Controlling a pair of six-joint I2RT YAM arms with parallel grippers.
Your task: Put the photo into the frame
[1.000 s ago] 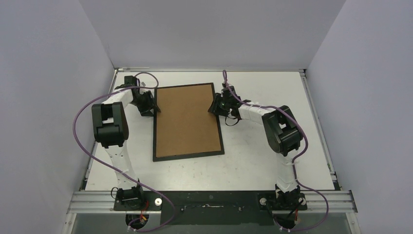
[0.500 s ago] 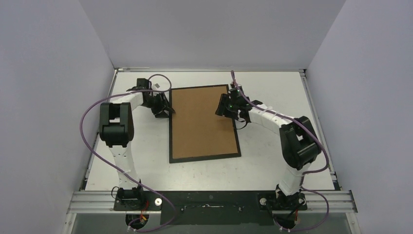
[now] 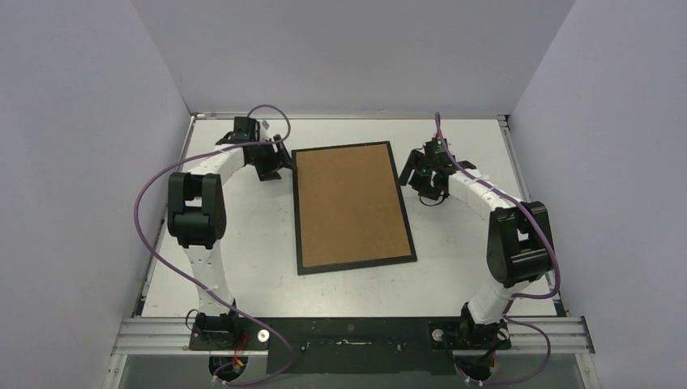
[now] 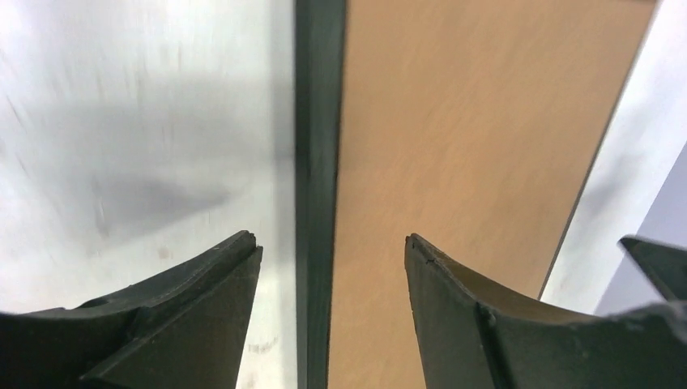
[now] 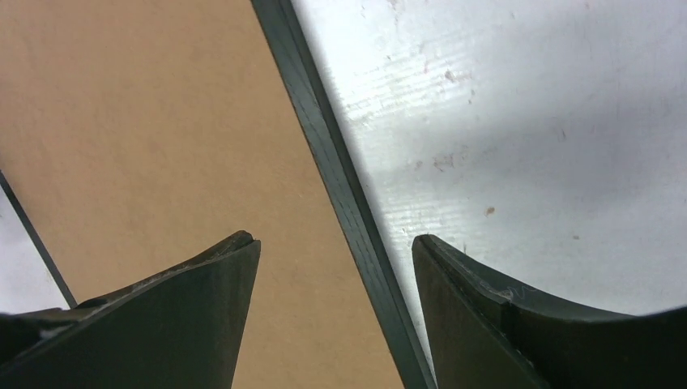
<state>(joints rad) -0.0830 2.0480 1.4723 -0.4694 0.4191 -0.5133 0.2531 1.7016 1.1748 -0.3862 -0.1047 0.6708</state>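
Observation:
The frame (image 3: 356,265) lies flat mid-table, a thin black rectangle filled by brown cardboard backing (image 3: 352,207). The photo is hidden or out of view. My left gripper (image 3: 271,168) hangs just left of the frame's far left corner, open. In the left wrist view its fingers (image 4: 330,243) straddle the black rail (image 4: 318,162) without touching it. My right gripper (image 3: 416,172) sits beside the frame's right edge near the far end, open too. In the right wrist view the rail (image 5: 324,146) runs slantwise between the spread fingers (image 5: 334,241), with backing (image 5: 146,121) to the left.
White tabletop (image 3: 470,267) surrounds the frame, bounded by pale walls on three sides. The metal rail (image 3: 348,332) with both arm bases runs along the near edge. Purple cables loop off each arm.
The frame has slid to the right across the table with both grippers at its edges. Both grippers have since opened wider and drawn slightly off the rails.

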